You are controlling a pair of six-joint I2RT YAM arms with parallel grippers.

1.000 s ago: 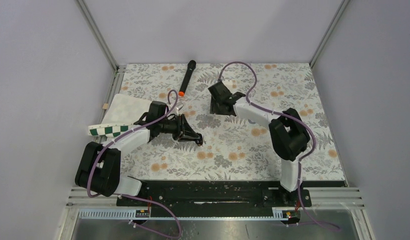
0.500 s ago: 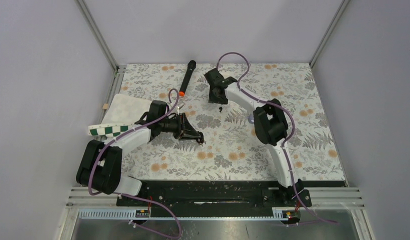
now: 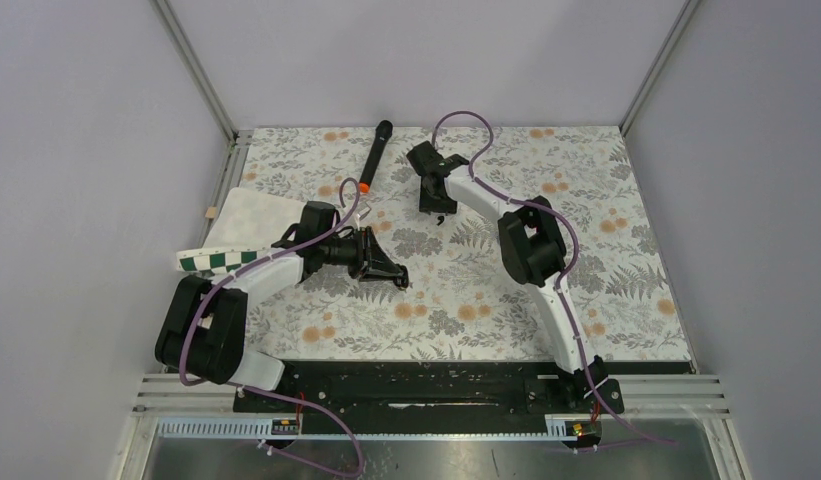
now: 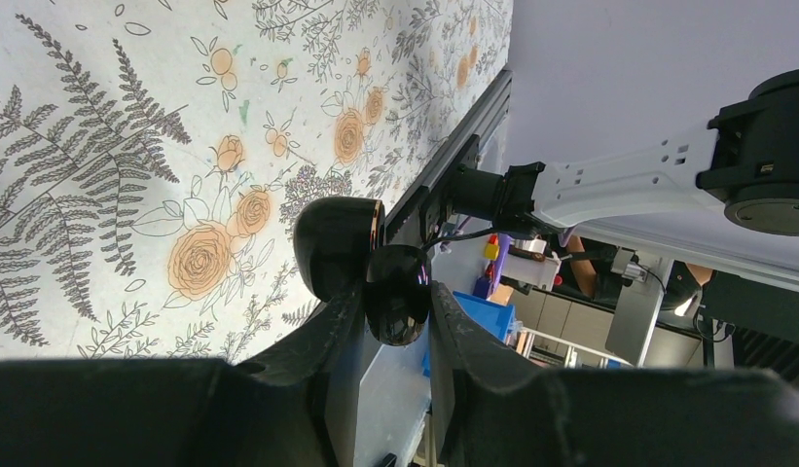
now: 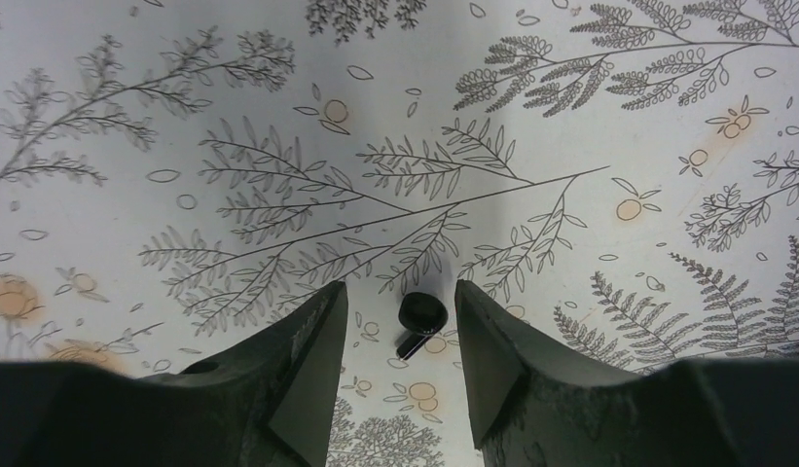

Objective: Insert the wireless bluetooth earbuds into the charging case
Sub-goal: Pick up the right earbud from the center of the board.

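Observation:
The charging case (image 4: 395, 297), glossy black with its hinged lid (image 4: 337, 243) swung open, is pinched between the fingers of my left gripper (image 4: 395, 311). That gripper (image 3: 394, 278) hangs well above the table, left of centre. One small black earbud (image 5: 421, 313) with a short stem lies on the floral table. My right gripper (image 5: 400, 290) stands open just above it, one finger on each side and neither touching. From above, this gripper (image 3: 434, 200) is at the back middle of the table, and the earbud (image 3: 441, 214) shows just below its tips.
A black microphone (image 3: 374, 155) with an orange ring lies at the back, left of the right gripper. A white board with a green checkered edge (image 3: 236, 232) lies at the left edge under the left arm. Metal frame posts stand at both back corners.
The right arm has swung left and toward the back, bringing its open gripper down around the earbud. The left arm and the case have stayed where they were.

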